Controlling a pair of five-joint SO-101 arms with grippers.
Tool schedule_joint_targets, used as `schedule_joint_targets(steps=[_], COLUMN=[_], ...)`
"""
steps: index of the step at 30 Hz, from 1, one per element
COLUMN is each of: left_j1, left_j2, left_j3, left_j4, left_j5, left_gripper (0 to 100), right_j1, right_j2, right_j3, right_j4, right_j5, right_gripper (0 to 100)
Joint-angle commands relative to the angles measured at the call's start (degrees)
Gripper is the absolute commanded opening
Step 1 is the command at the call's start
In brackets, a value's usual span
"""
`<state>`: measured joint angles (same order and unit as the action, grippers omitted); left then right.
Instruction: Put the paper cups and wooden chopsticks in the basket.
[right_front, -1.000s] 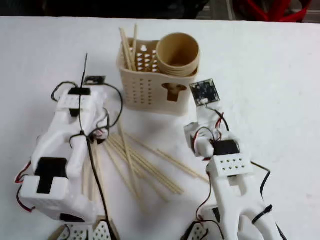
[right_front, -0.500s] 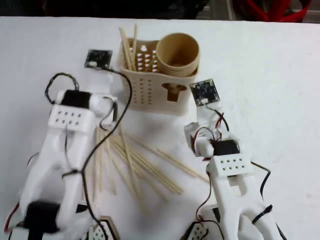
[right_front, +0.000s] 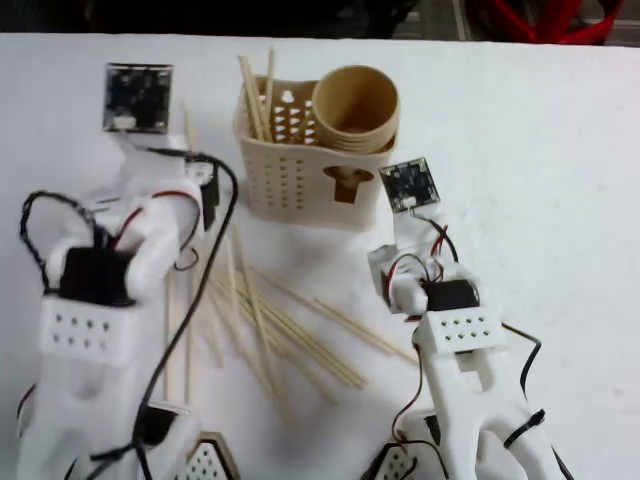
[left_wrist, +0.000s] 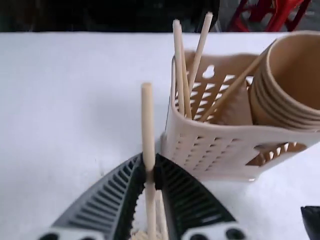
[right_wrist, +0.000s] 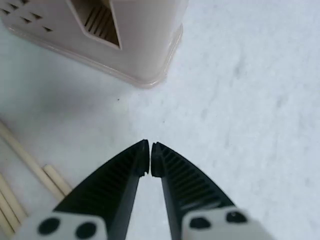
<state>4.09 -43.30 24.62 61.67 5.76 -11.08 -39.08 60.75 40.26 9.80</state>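
Chopstick upright between left fingers

the basket is showing smooth, matt cream plastic. the paper cups are looking like dull brown paper. the chopsticks are showing bare, pale wood. the left gripper and right gripper are presenting black ribbed plastic with a faint sheen. the desk is looking white, matt and faintly grainy.
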Motion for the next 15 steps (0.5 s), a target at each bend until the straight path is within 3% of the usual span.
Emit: schedule_joint_targets(steps=[1,15], left_j1=[0.92,9.71], left_j2=[-4.88,-9.80], left_j3=[-3.43,-7.21], left_j4=[-4.92,-18.99], left_j5=[0.70,0.35], left_gripper=[2,2], right_j1=[0.75,0.66], right_j2=[-1.71,-1.71], right_j3=[-0.44,-0.26], right_j4=[-0.84,-0.84], right_j5=[-0.53,-0.53], right_gripper=[2.4,2.4])
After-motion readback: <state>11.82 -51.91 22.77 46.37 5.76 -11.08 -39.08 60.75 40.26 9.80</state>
